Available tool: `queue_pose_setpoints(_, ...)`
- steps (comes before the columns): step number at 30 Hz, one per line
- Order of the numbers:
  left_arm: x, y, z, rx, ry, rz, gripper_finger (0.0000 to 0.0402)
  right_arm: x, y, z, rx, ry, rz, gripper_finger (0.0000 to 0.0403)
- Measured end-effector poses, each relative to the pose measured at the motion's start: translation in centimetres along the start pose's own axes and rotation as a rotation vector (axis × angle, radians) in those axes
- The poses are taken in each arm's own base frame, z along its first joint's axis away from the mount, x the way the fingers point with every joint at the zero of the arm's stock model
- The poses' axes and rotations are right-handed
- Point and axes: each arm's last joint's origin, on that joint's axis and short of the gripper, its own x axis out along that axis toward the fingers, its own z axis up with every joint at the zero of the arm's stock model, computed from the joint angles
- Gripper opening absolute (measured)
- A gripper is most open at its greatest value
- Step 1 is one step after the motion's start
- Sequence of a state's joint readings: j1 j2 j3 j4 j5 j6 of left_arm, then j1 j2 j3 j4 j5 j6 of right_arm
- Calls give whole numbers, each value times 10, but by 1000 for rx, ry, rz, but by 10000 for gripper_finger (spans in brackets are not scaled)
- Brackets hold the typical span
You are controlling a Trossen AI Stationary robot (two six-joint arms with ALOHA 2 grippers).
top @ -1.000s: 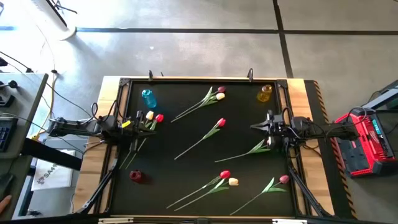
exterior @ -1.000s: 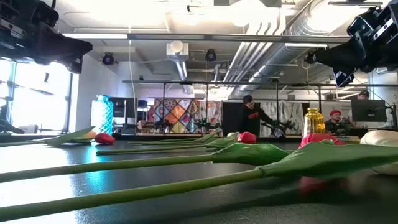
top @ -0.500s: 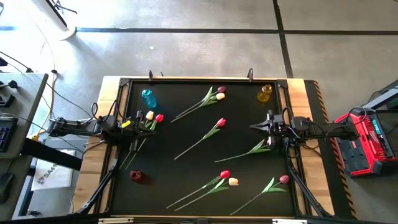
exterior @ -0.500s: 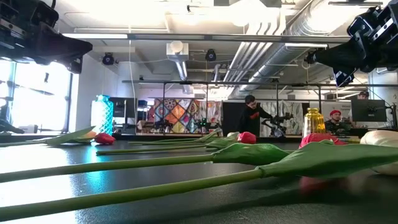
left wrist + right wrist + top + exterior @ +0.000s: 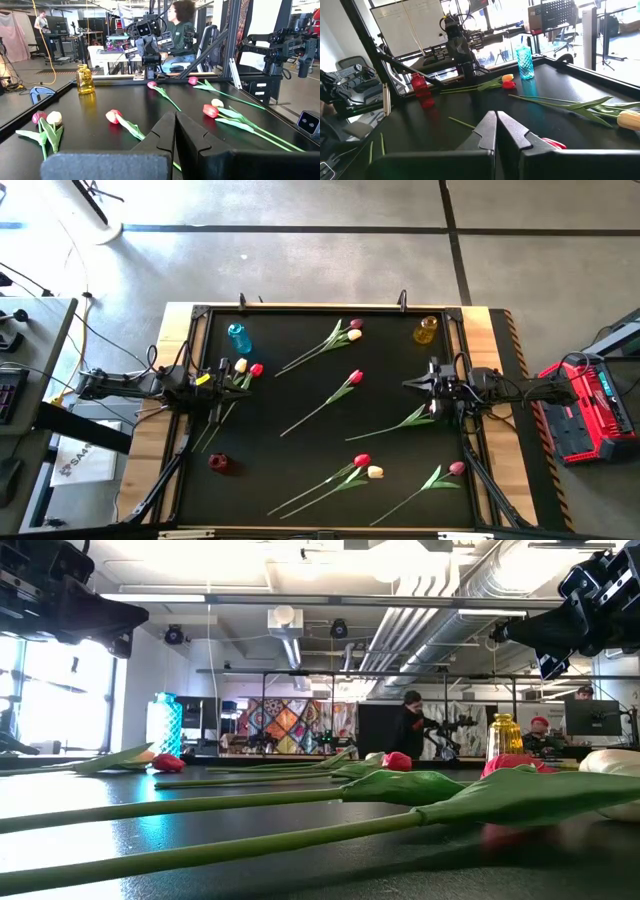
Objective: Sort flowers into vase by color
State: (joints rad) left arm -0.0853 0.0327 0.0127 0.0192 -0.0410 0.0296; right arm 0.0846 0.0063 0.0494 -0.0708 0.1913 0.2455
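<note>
Tulips lie flat on the black table: a cream and red pair beside my left gripper, a pink and cream pair near the far edge, and a red one in the middle. Another stem lies under my right gripper. A red and cream pair and a pink one lie near the front edge. Both grippers hang above the table, shut and holding nothing, as the left wrist view and right wrist view show.
Three small vases stand on the table: blue at far left, amber at far right, red at near left. A raised black rim runs round the table. A person stands in the room beyond.
</note>
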Motion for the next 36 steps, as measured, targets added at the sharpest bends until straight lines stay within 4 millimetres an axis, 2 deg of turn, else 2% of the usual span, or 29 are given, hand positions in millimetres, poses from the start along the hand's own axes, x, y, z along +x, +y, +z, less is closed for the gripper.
queue_pose_setpoints(20, 0, 0, 0, -3, -1, 0, 0, 0, 0, 0, 0, 0, 0, 0)
queue_pose_setpoints(24, 0, 0, 0, -69, -2, 0, 0, 0, -1, 1, 4, -11, -24, 0)
queue_pose_setpoints(30, 0, 0, 1, -89, -8, 0, 0, -1, -3, 8, 200, -128, -136, 0)
queue_pose_setpoints(33, 0, 0, 1, -98, -12, 5, 0, -1, -6, 12, 271, -200, -247, 0)
queue_pose_setpoints(36, 0, 2, 4, -130, -41, 61, 4, -2, -8, 12, 384, -245, -312, 0)
